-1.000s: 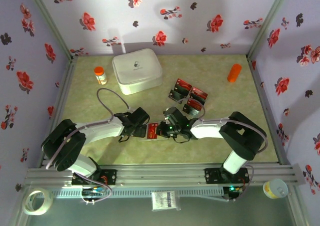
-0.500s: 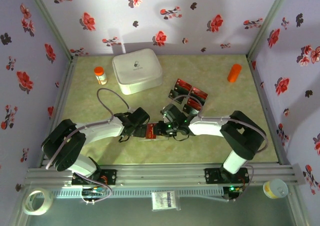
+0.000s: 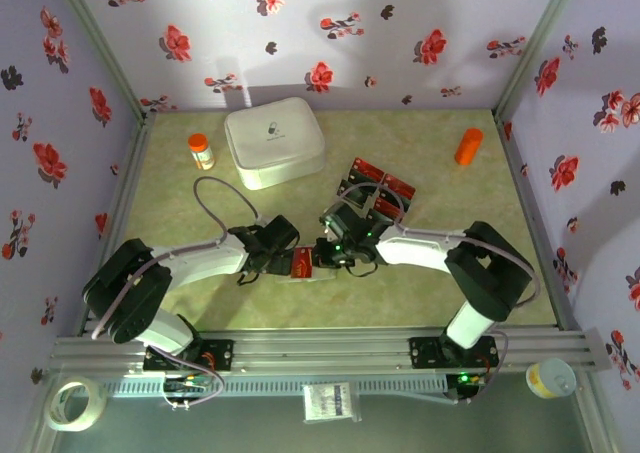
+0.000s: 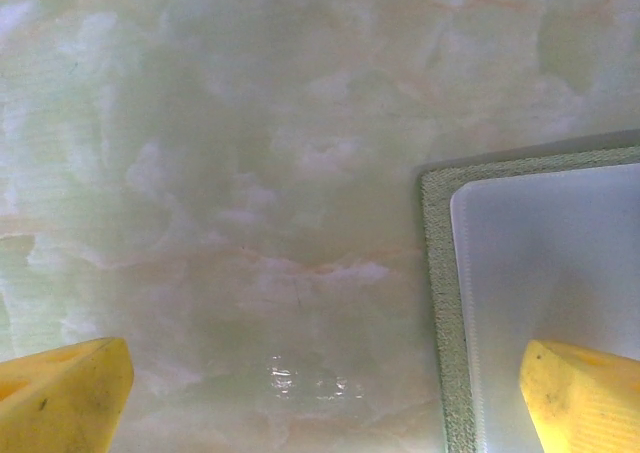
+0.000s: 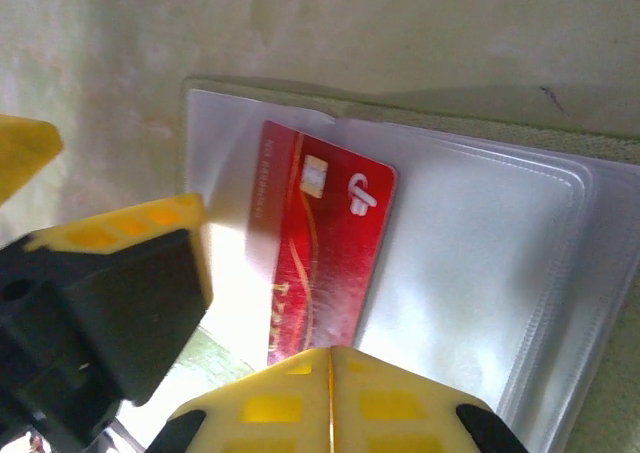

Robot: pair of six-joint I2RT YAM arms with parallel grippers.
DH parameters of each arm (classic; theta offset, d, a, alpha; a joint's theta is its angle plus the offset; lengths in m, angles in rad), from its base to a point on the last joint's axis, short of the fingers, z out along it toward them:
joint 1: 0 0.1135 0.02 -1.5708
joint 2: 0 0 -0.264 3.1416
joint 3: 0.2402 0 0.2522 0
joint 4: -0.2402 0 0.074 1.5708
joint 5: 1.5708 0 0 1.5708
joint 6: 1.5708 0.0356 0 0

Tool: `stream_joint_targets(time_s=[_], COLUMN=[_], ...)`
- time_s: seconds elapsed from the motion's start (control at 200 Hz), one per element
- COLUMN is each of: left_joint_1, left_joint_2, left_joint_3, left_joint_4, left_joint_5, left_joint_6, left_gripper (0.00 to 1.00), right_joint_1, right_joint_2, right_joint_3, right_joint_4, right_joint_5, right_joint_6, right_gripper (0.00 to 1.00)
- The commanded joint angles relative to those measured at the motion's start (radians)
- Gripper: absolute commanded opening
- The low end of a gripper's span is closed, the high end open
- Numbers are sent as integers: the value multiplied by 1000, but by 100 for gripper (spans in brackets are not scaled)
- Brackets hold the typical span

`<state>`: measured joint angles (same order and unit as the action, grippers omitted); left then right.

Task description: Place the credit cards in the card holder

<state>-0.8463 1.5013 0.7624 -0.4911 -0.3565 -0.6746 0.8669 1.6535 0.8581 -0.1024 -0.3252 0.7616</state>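
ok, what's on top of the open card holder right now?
One red credit card lies slanted on the clear sleeve of the card holder. Whether it's under the plastic, I can't tell. The shut right gripper covers the card's lower end in the right wrist view.

The worktop (image 3: 480,188) is pale green with cloudy marks. The walls (image 3: 400,13) are light purple with red and black flowers. The box (image 3: 273,141) is white. One card (image 5: 320,243) is bright red. The card holder (image 4: 437,303) has a green edge. The jaws are yellow.
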Motion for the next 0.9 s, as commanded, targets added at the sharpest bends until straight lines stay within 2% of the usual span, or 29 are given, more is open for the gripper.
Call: stream_joint_targets(time_s=[0.0,0.38,0.625,0.895], left_joint_1=[-2,-1,28,44], left_joint_2=[-8,-9,-79,-101], left_joint_3=[5,30,47,-23], left_joint_4=[-26,-29,-51,-44], left_joint_5=[-38,-39,-55,-52], left_joint_6=[1,5,2,-15], left_gripper=[100,100,100,100], right_joint_1=[9,50,52,52], right_joint_2=[43,170,157,109], right_joint_3=[31,101,76,79], right_joint_4=[16,26,40,20], right_joint_5=[14,2,12,27], right_joint_6=[7,11,24,23], right_gripper=[9,6,5,5])
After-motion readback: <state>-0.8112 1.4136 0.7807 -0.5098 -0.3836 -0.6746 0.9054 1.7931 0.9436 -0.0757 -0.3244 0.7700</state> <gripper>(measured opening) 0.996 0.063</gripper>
